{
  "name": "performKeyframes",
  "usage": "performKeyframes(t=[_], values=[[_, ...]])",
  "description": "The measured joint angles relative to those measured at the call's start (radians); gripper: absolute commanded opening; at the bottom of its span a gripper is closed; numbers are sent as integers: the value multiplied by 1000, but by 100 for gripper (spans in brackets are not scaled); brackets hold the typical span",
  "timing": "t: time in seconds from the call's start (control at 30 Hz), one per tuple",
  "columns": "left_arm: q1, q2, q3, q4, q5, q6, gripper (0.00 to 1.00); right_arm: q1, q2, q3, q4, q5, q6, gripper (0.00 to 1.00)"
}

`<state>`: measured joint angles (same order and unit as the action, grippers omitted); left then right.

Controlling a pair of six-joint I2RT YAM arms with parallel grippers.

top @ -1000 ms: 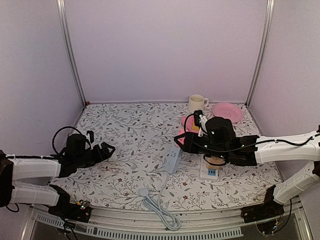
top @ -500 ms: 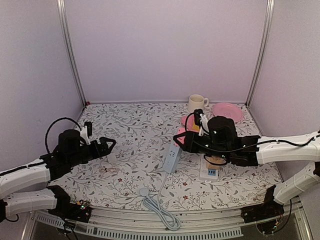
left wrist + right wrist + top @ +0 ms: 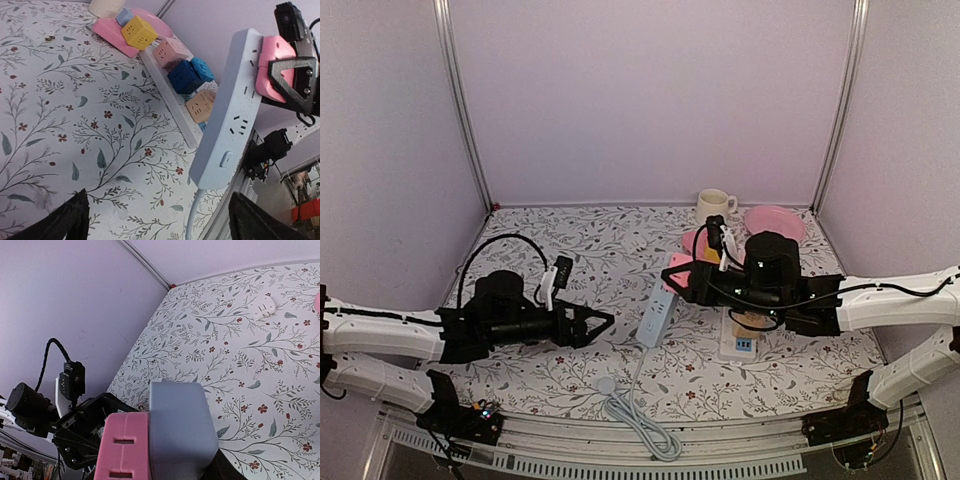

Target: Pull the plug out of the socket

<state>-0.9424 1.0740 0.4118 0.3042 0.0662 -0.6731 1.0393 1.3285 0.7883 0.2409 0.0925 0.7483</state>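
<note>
The right gripper (image 3: 682,282) is pinching the pink cube-shaped plug (image 3: 270,55) seated in the raised pale-blue plastic power strip (image 3: 232,115). The left gripper (image 3: 600,321), fingers spread, is hovering near, likely needing to clamp the strip.

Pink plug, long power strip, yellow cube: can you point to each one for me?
pink plug (image 3: 272,50), left wrist view, on its pink top part.
power strip (image 3: 231,120), left wrist view, middle of its socket face.
yellow cube (image 3: 139,32), left wrist view, on its front face.
</note>
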Motion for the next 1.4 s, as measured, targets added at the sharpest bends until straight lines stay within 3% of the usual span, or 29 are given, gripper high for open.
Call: performKeyframes(t=[0.27, 0.47, 0.7, 0.87, 1.0, 1.07, 1.17, 1.27, 1.4], values=[[-63, 100, 18, 206, 141, 19, 97, 0, -10, -24, 152, -178, -40, 4], [-95, 168, 88, 286, 220, 36, 87, 0, 12, -24, 266, -332, -66, 4], [-106, 210, 100, 386, 308, 19, 57, 0, 27, -28, 360, -470, -84, 4], [-111, 212, 101, 441, 347, 8, 20, 0, 29, -37, 388, -503, -91, 5], [-114, 212, 103, 463, 376, -6, 0, -4, 30, -39, 414, -533, -96, 17], [-114, 216, 105, 464, 377, -6, 0, -6, 30, -39, 417, -536, -93, 38], [-115, 217, 106, 462, 375, -6, 0, -6, 30, -43, 418, -532, -90, 58], [-119, 214, 106, 446, 349, -4, 0, -4, 28, -47, 412, -509, -82, 70], [-120, 180, 104, 395, 294, 4, 0, -1, 6, -64, 402, -462, -77, 77]])
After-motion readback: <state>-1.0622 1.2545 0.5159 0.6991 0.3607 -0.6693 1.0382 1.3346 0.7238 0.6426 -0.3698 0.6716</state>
